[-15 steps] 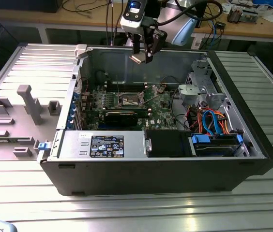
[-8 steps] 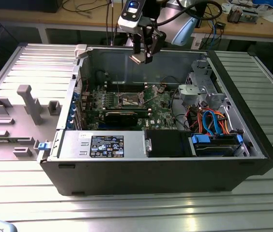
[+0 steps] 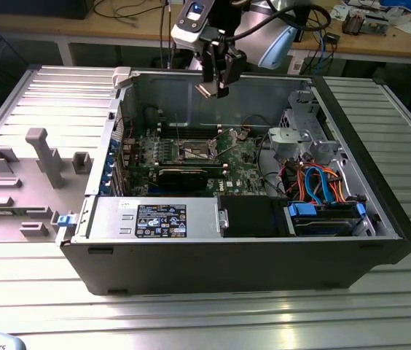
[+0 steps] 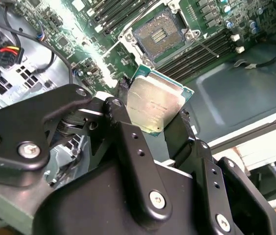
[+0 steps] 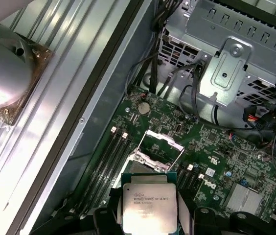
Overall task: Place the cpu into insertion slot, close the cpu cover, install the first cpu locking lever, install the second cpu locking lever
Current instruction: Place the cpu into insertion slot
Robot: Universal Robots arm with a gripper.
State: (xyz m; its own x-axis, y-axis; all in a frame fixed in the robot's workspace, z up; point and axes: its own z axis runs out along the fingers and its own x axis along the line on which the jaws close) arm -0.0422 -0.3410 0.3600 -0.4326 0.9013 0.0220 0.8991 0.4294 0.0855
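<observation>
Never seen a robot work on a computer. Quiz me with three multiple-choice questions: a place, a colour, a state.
1. Where is the cpu?
A) in the insertion slot
B) held in the gripper above the motherboard
C) on the table outside the case

2. What colour is the motherboard?
A) green
B) red
C) white

3. What state is the insertion slot in?
A) empty
B) holding a chip
C) hidden under cloth

Answers: 1 B, the gripper clamps the chip's edges in both wrist views; 2 A, green board surrounds the slot; 3 A, its bare contacts show.
</observation>
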